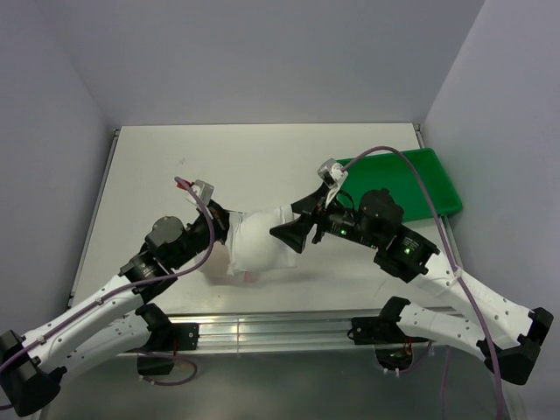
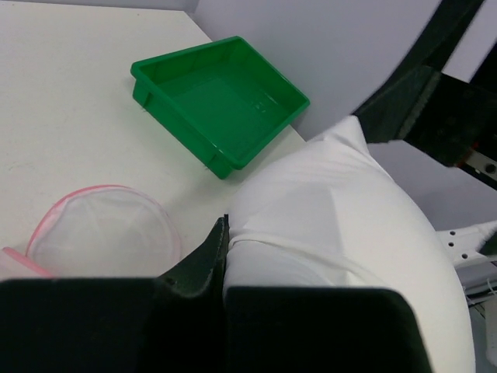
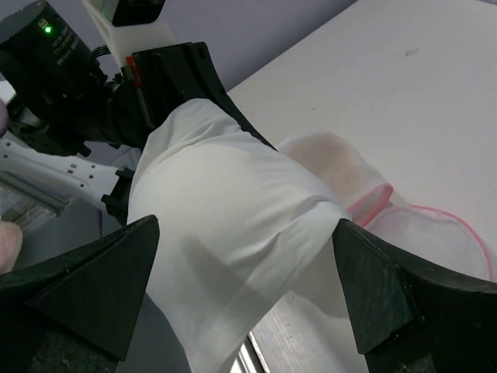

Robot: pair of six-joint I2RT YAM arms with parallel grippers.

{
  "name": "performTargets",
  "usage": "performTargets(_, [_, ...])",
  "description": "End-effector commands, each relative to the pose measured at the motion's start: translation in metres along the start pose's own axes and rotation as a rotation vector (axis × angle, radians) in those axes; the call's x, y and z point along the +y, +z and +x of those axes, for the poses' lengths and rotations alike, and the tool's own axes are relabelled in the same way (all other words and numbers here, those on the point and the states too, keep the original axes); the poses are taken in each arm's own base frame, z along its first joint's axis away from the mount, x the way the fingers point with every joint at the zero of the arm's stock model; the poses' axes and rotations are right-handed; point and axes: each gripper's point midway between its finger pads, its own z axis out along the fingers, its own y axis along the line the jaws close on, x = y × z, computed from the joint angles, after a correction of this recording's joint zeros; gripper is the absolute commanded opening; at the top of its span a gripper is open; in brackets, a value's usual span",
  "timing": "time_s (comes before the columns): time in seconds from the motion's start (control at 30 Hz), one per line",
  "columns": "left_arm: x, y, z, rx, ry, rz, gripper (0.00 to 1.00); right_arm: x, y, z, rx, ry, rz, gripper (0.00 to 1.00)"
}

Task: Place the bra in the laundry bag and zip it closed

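Table [image 1: 262, 157]: white, w/ green tray [image 1: 389, 179] at far right, not involved. Bra [image 1: 255, 245], looking pale here, was held up near the table's front edge, one rounded cup bulging btwn the two arms. Laundry bag [image 2: 101, 233] lay flat on the table beside & partly under the bra, unzipped, pink zip band [image 3: 373, 198] showing; mesh looked empty. Left gripper [image 1: 219, 232] was pinched onto the bra's edge. Right gripper [image 1: 282, 234] had jaws spread wide either side of the cup, not clamped afaict. My read on progress: early-mid. Bra was off the table & at the bag, but not inside yet. Left to do: push it in, tuck edges, run the zip round.
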Motion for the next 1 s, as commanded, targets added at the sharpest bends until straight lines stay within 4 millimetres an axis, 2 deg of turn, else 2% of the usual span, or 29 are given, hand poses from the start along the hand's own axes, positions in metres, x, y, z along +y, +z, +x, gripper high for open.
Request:
performTargets(0.0, [-0.02, -0.007, -0.013, -0.049, 0.041, 0.087, 0.0, 0.007, -0.001, -0.004, 0.055, -0.091, -0.123, 1.0])
performTargets(0.13, [-0.024, -0.007, -0.007, -0.024, 0.051, 0.111, 0.0, 0.01, 0.006, 0.015, 0.164, -0.071, -0.198, 1.0])
performTargets(0.23, [-0.028, -0.009, -0.004, -0.015, 0.06, 0.128, 0.0, 0.001, 0.009, 0.03, 0.24, -0.083, -0.18, 0.99])
performTargets(0.4, [-0.025, -0.012, -0.003, -0.009, 0.066, 0.099, 0.0, -0.004, -0.008, 0.019, 0.247, -0.147, -0.11, 0.99])
performTargets(0.47, [-0.024, -0.012, -0.005, -0.013, 0.069, 0.085, 0.0, -0.005, -0.016, 0.008, 0.219, -0.176, -0.071, 0.99])
performTargets(0.53, [-0.024, -0.012, -0.004, -0.007, 0.067, 0.081, 0.0, -0.012, -0.025, 0.006, 0.226, -0.179, -0.009, 0.99])
performTargets(0.6, [-0.019, -0.01, -0.001, -0.002, 0.07, 0.053, 0.0, -0.026, -0.029, -0.006, 0.22, -0.191, 0.1, 0.99])
performTargets(0.63, [-0.016, -0.009, 0.003, 0.012, 0.071, 0.036, 0.0, -0.029, -0.032, -0.001, 0.253, -0.187, 0.119, 0.99])
performTargets(0.67, [-0.012, -0.008, 0.002, 0.009, 0.076, 0.015, 0.0, -0.025, -0.033, -0.008, 0.242, -0.193, 0.11, 0.99])
performTargets(0.77, [-0.017, -0.006, 0.005, 0.019, 0.086, 0.034, 0.0, -0.005, -0.028, -0.008, 0.246, -0.212, -0.013, 0.99])
performTargets(0.9, [-0.019, -0.006, 0.006, 0.02, 0.089, 0.039, 0.0, 0.002, -0.017, -0.009, 0.249, -0.231, -0.061, 0.98])
performTargets(0.97, [-0.021, -0.006, 0.007, 0.016, 0.086, 0.044, 0.0, 0.009, -0.01, 0.006, 0.296, -0.205, -0.138, 0.98])
